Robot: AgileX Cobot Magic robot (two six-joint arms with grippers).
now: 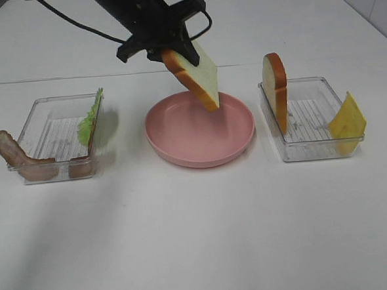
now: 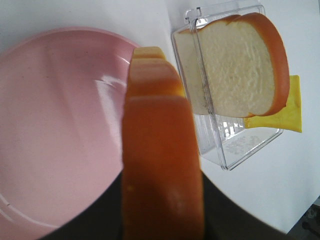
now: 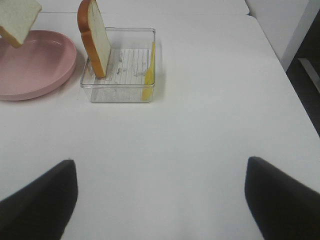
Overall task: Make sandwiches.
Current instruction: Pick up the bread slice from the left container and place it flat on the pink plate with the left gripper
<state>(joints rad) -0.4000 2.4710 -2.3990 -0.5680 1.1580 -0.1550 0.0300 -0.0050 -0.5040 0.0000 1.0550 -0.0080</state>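
**A:** Left hand [image 1: 170, 53], seen from the high camera?
**B:** It is pinching a bread slice [image 1: 196, 76] by the crust, tilted in the air over the pink plate [image 1: 181, 152]. A second slice [image 1: 277, 90] stands on edge in the right tray [image 1: 312, 152], with the cheese [image 1: 348, 119] leaning at the tray's other end.
**A:** Left wrist view?
**B:** The bread slice shows edge-on, with the pink plate beneath it.
**A:** Right wrist view?
**B:** Right hand [image 3: 160, 200] is spread wide over the surface [image 3: 200, 125], gripping nothing.
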